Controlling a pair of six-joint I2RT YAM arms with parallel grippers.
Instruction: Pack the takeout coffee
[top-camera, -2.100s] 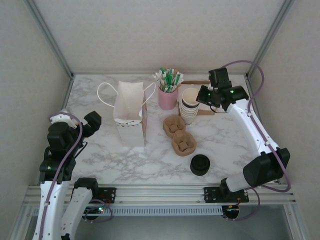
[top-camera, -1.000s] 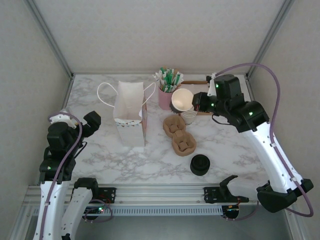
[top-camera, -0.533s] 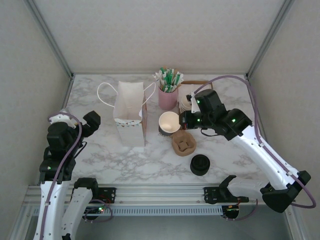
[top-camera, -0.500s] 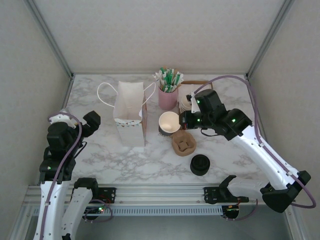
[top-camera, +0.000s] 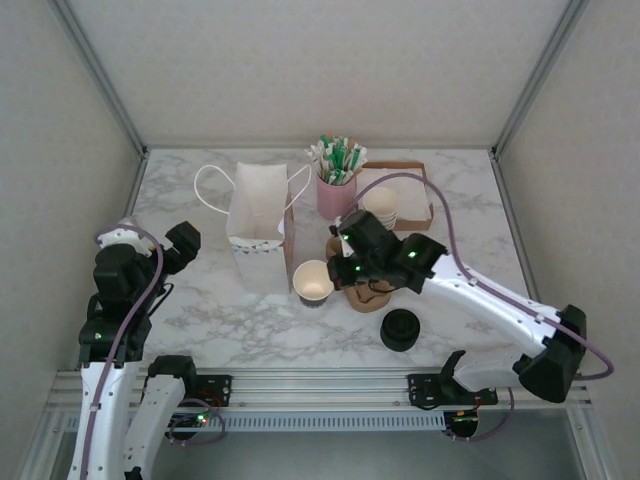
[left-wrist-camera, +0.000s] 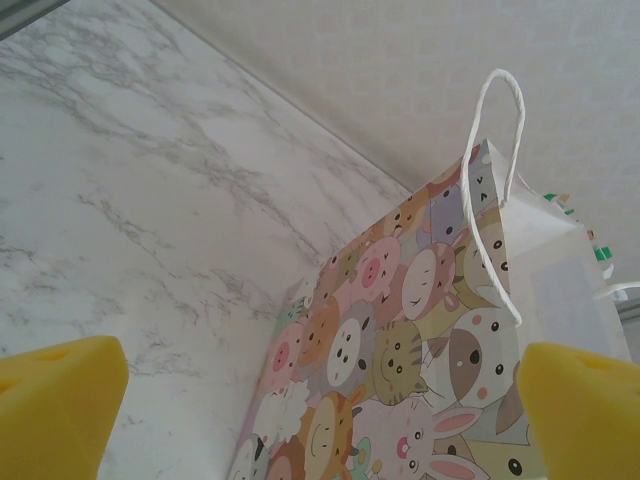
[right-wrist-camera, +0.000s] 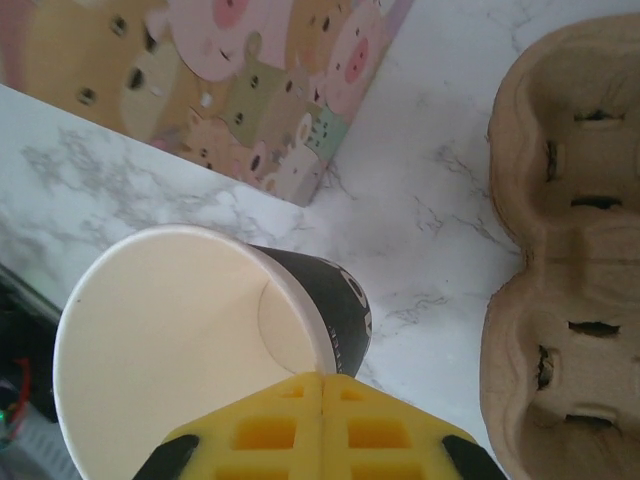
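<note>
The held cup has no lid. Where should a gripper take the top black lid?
Probably its round rim, from straight above, fingers on opposite edges: the black lid stack sits flat and upright on the table, with bare marble to its sides.

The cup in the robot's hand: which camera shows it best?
The right wrist view: the cup is close up, lidless and empty, its rim pinched by the right hand. The top view shows the cup small, beside the bag.

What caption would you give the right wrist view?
Right gripper pinches a lidless cup by its rim, near bag and carrier.
</note>
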